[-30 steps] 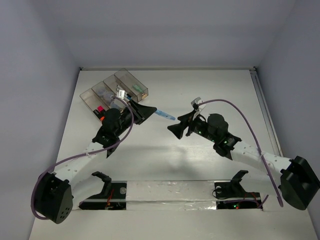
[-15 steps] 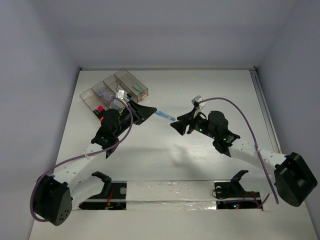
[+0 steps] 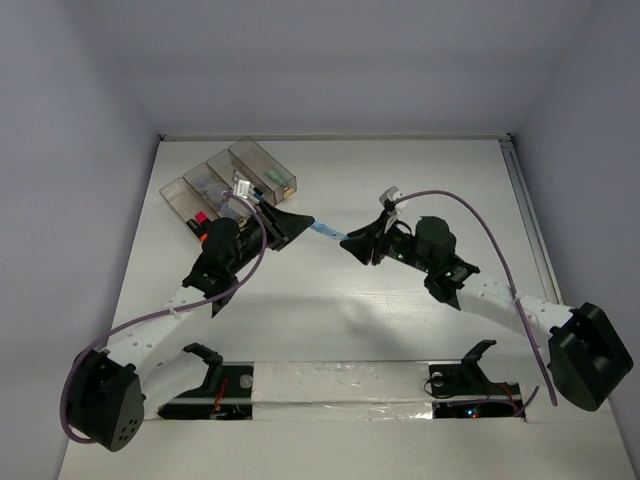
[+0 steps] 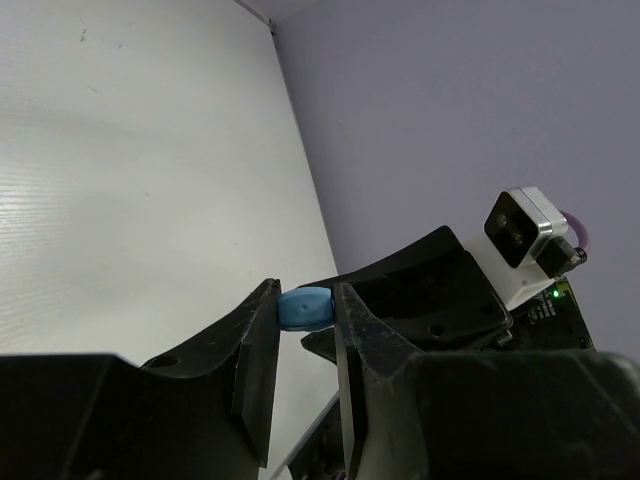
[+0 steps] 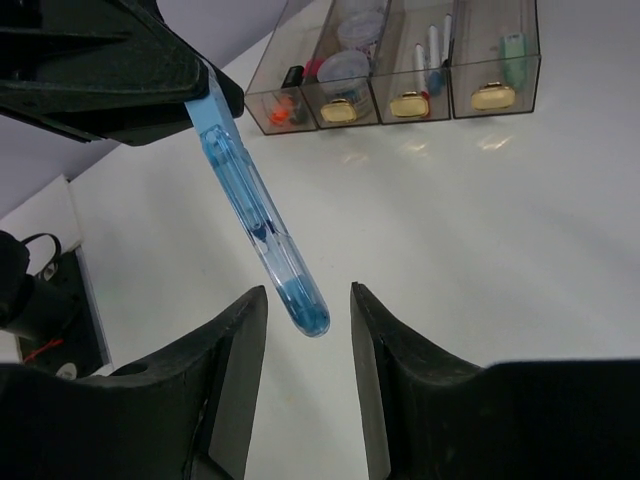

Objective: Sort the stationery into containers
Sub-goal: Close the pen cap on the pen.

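The containers [image 3: 172, 190] stood in a row on the table [image 3: 400, 320], with some stationery inside. Just right of them, the left gripper [image 3: 294, 222] pinched one end of a blue pen [image 5: 255, 215] (clear, with blue inside), which pointed away from the containers. Farther right of the containers, the right gripper [image 5: 308, 300] had its fingers spread on both sides of the pen's free end, not touching it.

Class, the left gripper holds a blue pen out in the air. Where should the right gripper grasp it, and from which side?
Take the blue pen by its free rounded end, coming from the side opposite the left gripper, which clamps the other end. The open right gripper has a finger either side of that slim barrel.
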`<state>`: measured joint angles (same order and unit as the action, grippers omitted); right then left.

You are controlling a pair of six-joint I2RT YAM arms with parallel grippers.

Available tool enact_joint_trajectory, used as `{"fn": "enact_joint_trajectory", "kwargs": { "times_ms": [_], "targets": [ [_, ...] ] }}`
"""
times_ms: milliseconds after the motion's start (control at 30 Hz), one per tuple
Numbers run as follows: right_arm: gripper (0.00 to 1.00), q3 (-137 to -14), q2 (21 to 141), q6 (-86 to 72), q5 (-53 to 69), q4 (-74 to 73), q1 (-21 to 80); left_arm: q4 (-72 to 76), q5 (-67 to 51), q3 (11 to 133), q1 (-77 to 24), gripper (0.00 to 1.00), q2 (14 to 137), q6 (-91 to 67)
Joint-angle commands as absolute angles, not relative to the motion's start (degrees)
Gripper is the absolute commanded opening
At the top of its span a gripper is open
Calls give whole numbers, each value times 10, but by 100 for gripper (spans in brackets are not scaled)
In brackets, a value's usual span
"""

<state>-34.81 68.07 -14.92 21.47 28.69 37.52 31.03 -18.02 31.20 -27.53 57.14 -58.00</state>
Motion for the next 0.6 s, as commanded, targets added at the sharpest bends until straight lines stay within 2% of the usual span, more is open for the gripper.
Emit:
{"fn": "enact_joint_trajectory", "kwargs": {
  "times_ms": [0,167,333,567],
  "targets": [
    [39,-374,681,-137,221,301,374,345,-191,316,-274,0,569,-584],
    [16,-383,681,-134,229,290,374,346,-189,316,-274,0,570,-585],
    [0,-385,682,-135,250,280,374,362,-183,314,-274,0,576,-591],
    [0,-390,665,-119,235,253,374,364,-206,318,-280,0,587,-583]
  ]
}}
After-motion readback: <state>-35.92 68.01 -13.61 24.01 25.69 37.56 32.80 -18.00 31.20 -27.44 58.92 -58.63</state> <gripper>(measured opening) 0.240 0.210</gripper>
